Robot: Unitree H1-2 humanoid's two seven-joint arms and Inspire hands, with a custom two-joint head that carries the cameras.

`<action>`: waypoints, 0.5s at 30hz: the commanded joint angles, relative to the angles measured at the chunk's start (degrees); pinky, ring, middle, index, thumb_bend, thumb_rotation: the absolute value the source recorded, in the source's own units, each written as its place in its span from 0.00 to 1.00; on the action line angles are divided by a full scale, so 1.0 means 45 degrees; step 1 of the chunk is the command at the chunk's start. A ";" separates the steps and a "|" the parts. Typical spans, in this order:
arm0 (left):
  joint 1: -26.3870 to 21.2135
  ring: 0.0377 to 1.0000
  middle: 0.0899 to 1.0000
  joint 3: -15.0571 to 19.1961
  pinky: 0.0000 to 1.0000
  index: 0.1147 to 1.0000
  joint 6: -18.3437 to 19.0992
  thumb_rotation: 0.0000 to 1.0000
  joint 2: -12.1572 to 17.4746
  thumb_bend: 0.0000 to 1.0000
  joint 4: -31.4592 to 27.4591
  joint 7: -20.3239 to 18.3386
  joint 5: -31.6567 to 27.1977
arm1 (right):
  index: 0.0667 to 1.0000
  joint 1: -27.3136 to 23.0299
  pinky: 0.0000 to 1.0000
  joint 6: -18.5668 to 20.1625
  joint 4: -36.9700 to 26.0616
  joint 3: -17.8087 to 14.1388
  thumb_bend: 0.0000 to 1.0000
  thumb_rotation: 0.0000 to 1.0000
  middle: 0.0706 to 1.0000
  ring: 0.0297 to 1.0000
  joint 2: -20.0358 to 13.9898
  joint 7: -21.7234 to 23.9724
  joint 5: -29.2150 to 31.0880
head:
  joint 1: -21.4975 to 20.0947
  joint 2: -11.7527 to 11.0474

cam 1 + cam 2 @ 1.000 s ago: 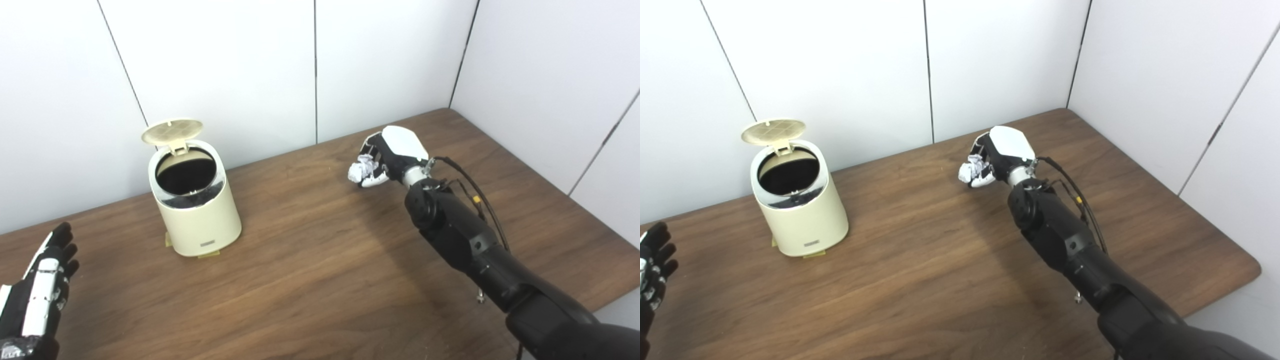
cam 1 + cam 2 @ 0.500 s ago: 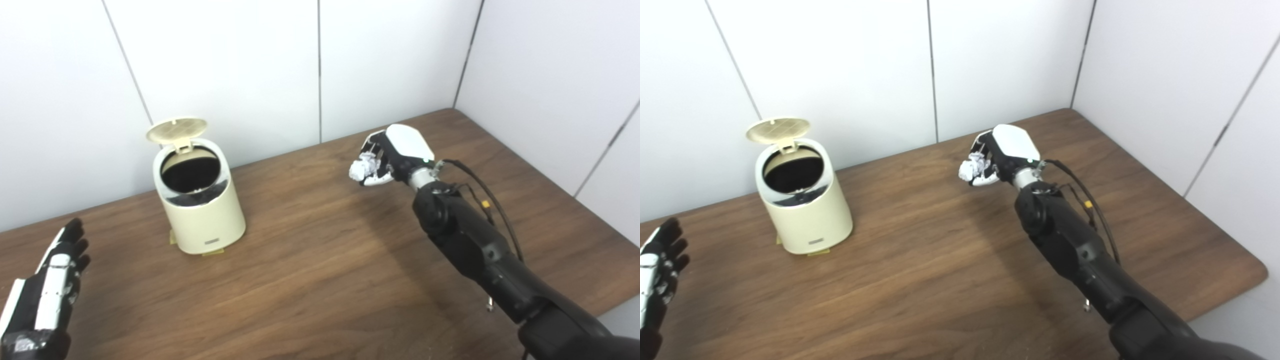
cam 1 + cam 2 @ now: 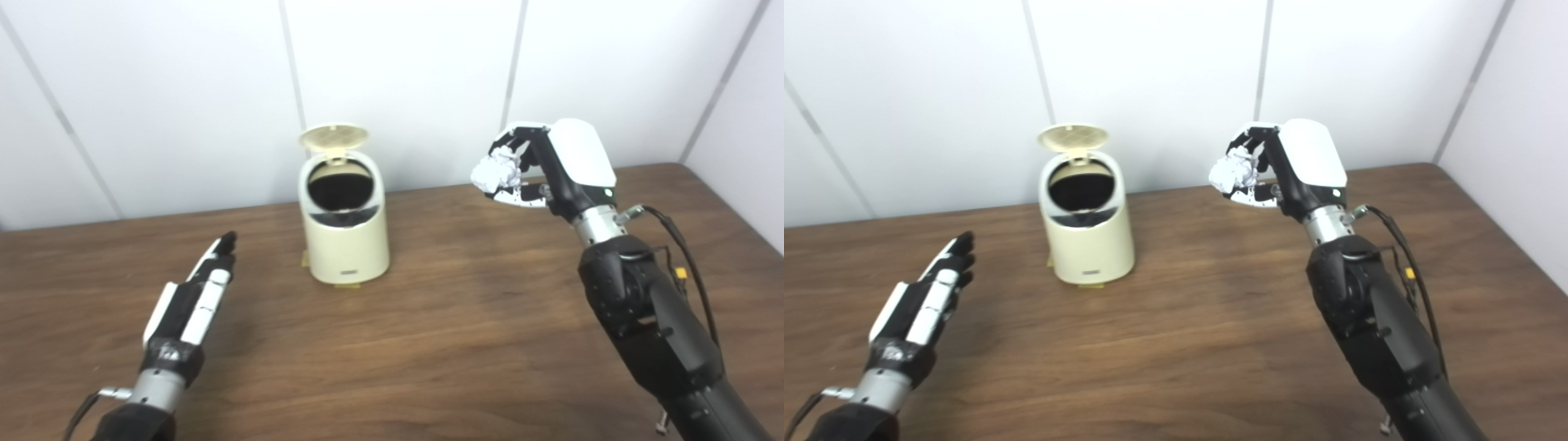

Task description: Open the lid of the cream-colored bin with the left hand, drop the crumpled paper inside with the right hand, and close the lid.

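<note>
The cream-colored bin stands at the back middle of the wooden table. Its round lid is tipped up and back, and the dark inside shows. My right hand is shut on the white crumpled paper and holds it raised above the table, to the right of the bin and about level with its rim. My left hand is open and empty, fingers stretched flat, low over the table to the left front of the bin.
White panelled walls close the table's far side and right side. The table's right edge is near my right arm. A black cable hangs along my right forearm.
The camera has swung left, so the whole scene has shifted right. My right hand has lifted the paper higher above the table. My left hand has barely moved. The lid stays open.
</note>
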 commanded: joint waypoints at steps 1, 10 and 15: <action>-0.0205 1.00 1.00 -0.0052 1.00 1.00 -0.0634 0.87 -0.0036 0.61 -0.0182 0.0170 0.0241 | 0.48 -0.0825 0.34 -0.0303 -0.0347 0.0132 0.50 0.00 0.48 0.36 0.0414 -0.0107 -0.0097 | 0.0355 -0.0007; 0.0184 1.00 1.00 -0.0047 1.00 1.00 -0.0299 0.91 -0.0051 0.60 -0.0508 0.0205 0.0696 | 0.50 -0.1868 0.30 -0.1130 0.1050 0.0771 0.49 0.00 0.48 0.37 0.2026 -0.0858 -0.0795 | 0.0489 -0.0056; 0.0282 1.00 0.98 -0.0039 1.00 1.00 -0.0207 0.91 -0.0302 0.56 -0.0514 0.0342 0.0723 | 0.52 -0.2601 0.28 -0.1184 0.2045 0.1047 0.49 0.00 0.47 0.36 0.2498 -0.1156 -0.1249 | 0.0678 -0.0077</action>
